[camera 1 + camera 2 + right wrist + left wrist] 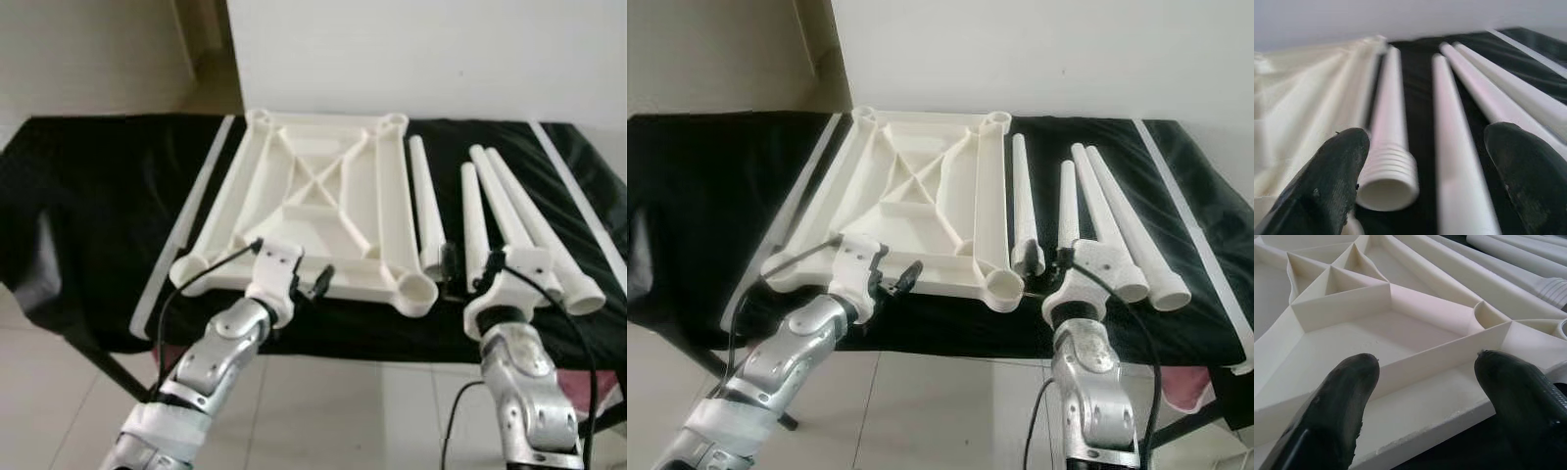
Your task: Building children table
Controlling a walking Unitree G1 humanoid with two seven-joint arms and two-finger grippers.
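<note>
A white plastic table top (313, 186) lies upside down on a black-covered surface (98, 196), its ribbed underside and round corner sockets (419, 291) facing up. To its right several white tapered legs (473, 220) lie side by side. My left gripper (309, 284) is open at the top's near edge, its fingertips (1352, 382) hovering over the rim (1415, 333). My right gripper (470, 269) is open just before the legs' near ends. In the right wrist view it frames the threaded end of the leftmost leg (1388, 147) and the leg beside it (1454, 147).
Two long white strips lie on the cloth, one left of the top (186, 225) and one at the far right (578, 196). A white wall stands behind the surface. Pale floor tiles (343, 411) lie below its near edge, and something pink (1185, 387) shows underneath at right.
</note>
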